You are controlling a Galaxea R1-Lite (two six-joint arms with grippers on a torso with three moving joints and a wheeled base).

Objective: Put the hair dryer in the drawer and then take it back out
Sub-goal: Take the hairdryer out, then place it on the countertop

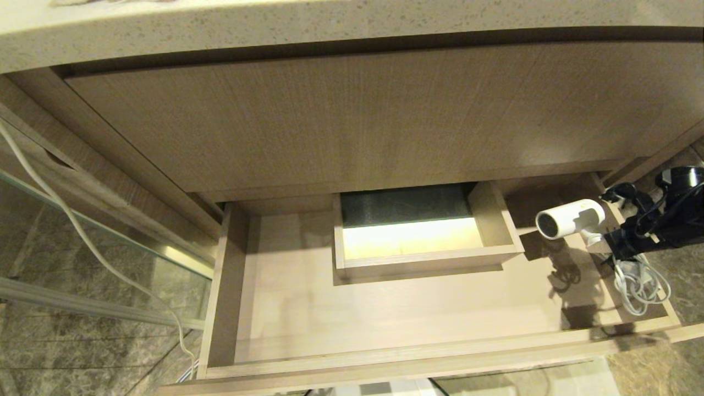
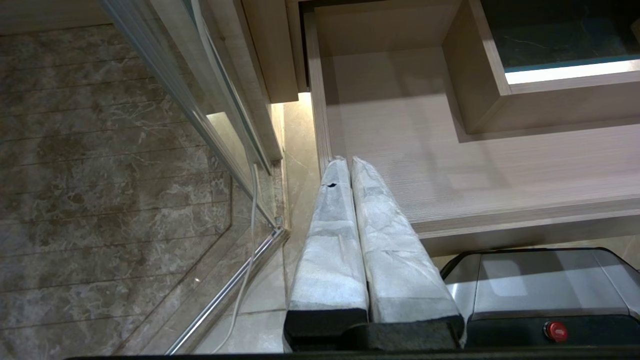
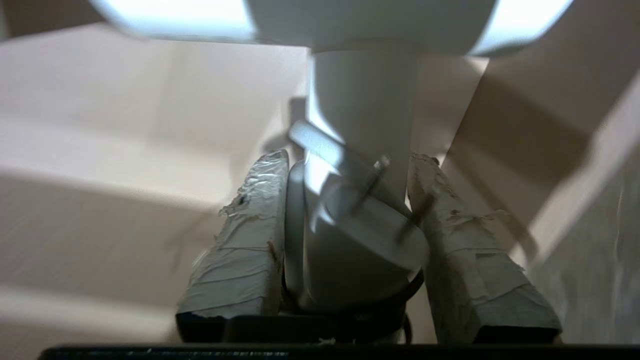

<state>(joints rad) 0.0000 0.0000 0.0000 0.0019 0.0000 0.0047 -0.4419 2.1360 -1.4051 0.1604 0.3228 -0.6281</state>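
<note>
Though my right arm is cut off by the head view's edge at three o'clock, my right claw (image 3: 345,185) shows up close — fingers clamped on the hair dryer (image 1: 572,218) handle, barrel at twelve o'clock from them. It hangs over the drawer (image 1: 385,308), right end, cord dangling — my left claw (image 2: 348,162) pressed closed, empty.

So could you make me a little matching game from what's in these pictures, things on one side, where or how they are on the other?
Things:
1. hair dryer
2. drawer
3. left gripper
4. cord

States:
A. pulled open
B. shut, holding nothing
C. gripped by its handle in the right gripper
D. hanging in loops over the drawer's right end

Pairs: 1-C, 2-A, 3-B, 4-D
</note>
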